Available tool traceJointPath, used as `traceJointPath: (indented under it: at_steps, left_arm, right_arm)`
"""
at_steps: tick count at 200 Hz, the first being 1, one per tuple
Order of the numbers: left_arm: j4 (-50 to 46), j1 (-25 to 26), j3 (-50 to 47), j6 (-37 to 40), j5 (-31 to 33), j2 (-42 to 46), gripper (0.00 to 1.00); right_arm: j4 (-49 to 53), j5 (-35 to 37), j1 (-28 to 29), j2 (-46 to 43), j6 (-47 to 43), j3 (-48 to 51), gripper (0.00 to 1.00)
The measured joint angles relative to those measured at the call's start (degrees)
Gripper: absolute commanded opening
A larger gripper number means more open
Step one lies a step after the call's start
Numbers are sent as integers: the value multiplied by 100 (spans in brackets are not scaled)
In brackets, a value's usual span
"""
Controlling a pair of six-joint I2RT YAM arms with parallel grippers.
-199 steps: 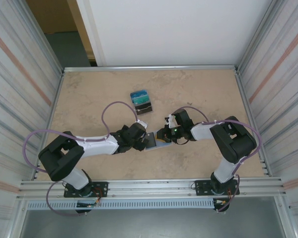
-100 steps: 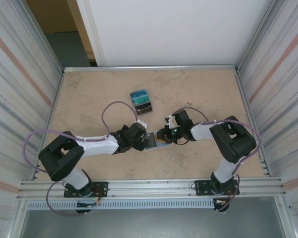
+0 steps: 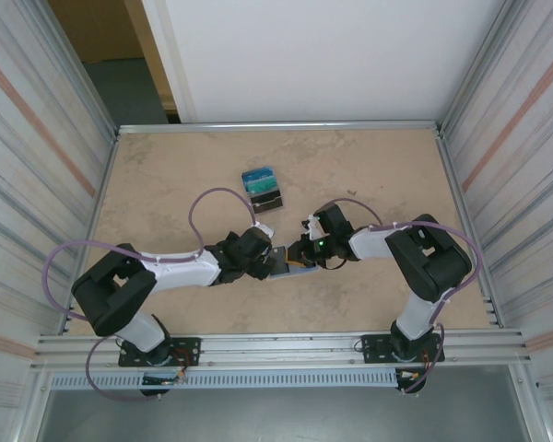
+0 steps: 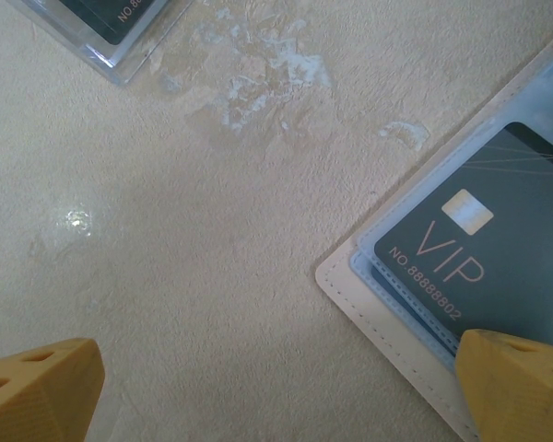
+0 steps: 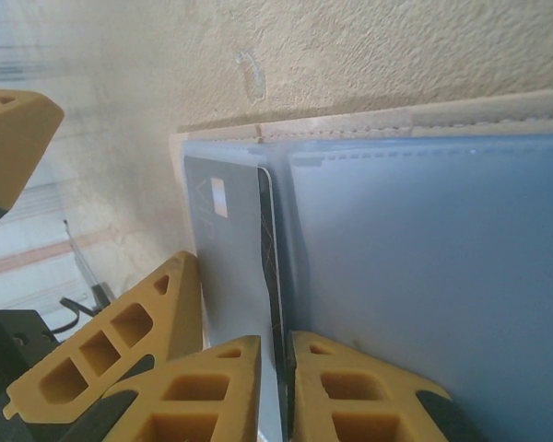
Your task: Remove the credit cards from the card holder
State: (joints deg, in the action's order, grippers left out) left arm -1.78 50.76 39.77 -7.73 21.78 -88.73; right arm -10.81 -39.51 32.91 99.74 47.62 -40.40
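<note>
The card holder (image 3: 288,267) lies open between both grippers, tan with a pale-blue lining (image 5: 424,258). A dark grey credit card (image 5: 232,249) marked VIP (image 4: 479,249) sits partly in its pocket. My right gripper (image 5: 284,368) (image 3: 300,255) is shut on that card's near edge. My left gripper (image 4: 276,396) (image 3: 273,261) is open wide, and one of its fingers (image 4: 521,382) presses on the holder's corner beside the card while the other hangs over bare table. Teal, blue and black credit cards (image 3: 262,187) lie stacked farther back.
A corner of a dark card (image 4: 101,14) in a clear plastic case shows at the top left of the left wrist view. Corrugated metal walls (image 3: 46,157) close in the left and right sides, and a rail (image 3: 276,348) runs along the near edge.
My right gripper has shifted slightly left, toward the left gripper, still pinching the dark card. The left arm has stayed put.
</note>
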Motion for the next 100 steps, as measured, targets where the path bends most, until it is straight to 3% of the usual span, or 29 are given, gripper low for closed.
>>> traceJointPath:
  at_steps: [100]
  left_arm:
    - [-15, 0, 0, 0, 42, -22, 99]
  right_arm:
    - [-767, -407, -190, 0, 304, 247, 10]
